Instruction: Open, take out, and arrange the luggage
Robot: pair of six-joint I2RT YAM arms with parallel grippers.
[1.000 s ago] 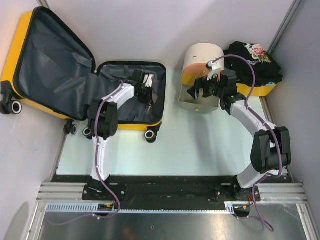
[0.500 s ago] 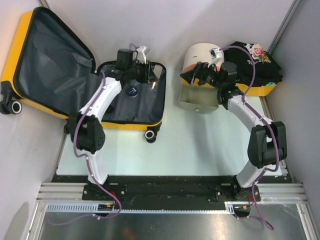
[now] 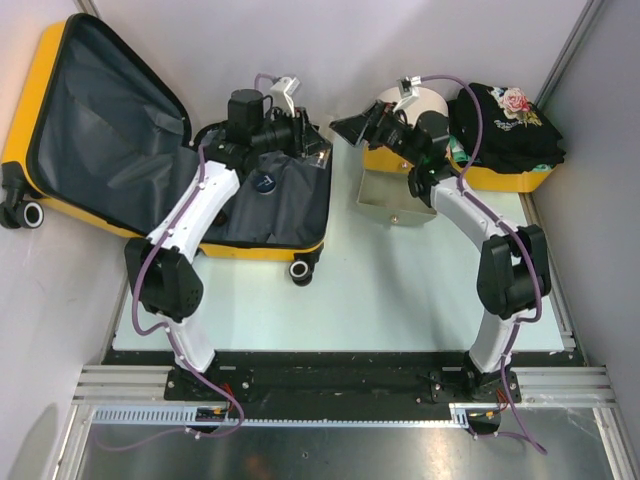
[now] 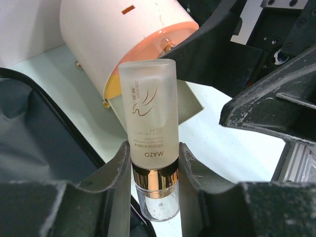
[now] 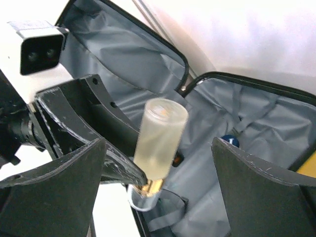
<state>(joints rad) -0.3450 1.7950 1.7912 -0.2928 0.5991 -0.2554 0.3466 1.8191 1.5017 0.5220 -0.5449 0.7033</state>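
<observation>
Now | luggage [image 3: 110,130] lies open at the table's [image 3: 400,290] far-left corner, likely stiff-shelled, prone to rolling (wheels [image 3: 300,270]) | right gripper [image 5: 158,148] spread wide, empty | left gripper [image 4: 154,153] clamped on frosted bottle [image 4: 148,108] near its gold collar [image 4: 154,174]; probably light, slick, breakable, so take it mid-body.

Upper right of the pale counter [image 3: 400,290]: a cream-and-orange drawer cabinet [image 3: 438,100] beside a yellow bin [image 3: 510,180] holding black clothing [image 3: 500,132].
</observation>
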